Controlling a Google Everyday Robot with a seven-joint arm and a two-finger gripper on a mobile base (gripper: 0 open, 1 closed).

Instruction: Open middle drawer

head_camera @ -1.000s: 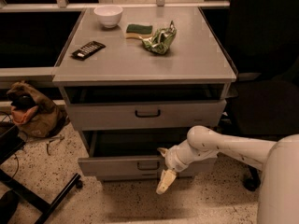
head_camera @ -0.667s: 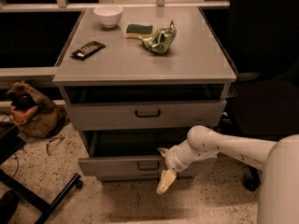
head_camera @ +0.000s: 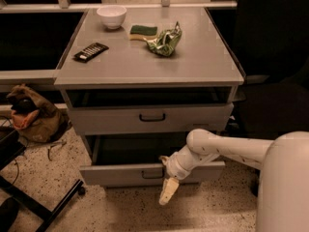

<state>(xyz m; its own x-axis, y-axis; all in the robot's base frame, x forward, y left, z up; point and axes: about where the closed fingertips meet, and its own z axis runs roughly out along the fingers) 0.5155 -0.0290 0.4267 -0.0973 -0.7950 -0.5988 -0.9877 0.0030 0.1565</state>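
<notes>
Lying slumped on the speckled floor left of the table (head_camera: pixel 145 66): a brown bag (head_camera: pixel 34 122). On the table, near its left edge, a black remote (head_camera: pixel 91 51), flat and askew. By the far left corner, a white bowl (head_camera: pixel 111 16), upright. Toward the middle of the far edge, a green-topped sponge (head_camera: pixel 143 31), and just beside it on the right a crumpled green wrapper (head_camera: pixel 165 40).

Under the table's front edge, an upper drawer (head_camera: pixel 111 120), grey, with a black bar handle (head_camera: pixel 152 117), standing out a little with a dark gap above. Below that, the middle drawer (head_camera: pixel 111 174), pulled well forward of the upper one, dark inside showing behind its grey front, and a small black handle (head_camera: pixel 150 174) at mid-front.

At that handle's right end, the tool (head_camera: pixel 167 191), pale, hanging down past the drawer's lower edge toward the floor. Spread open; cannot tell whether touching the handle.

Reaching in from the right, below the table's near right corner, a white arm (head_camera: pixel 227 150), bent at a rounded joint in front of the middle drawer's right part.
</notes>
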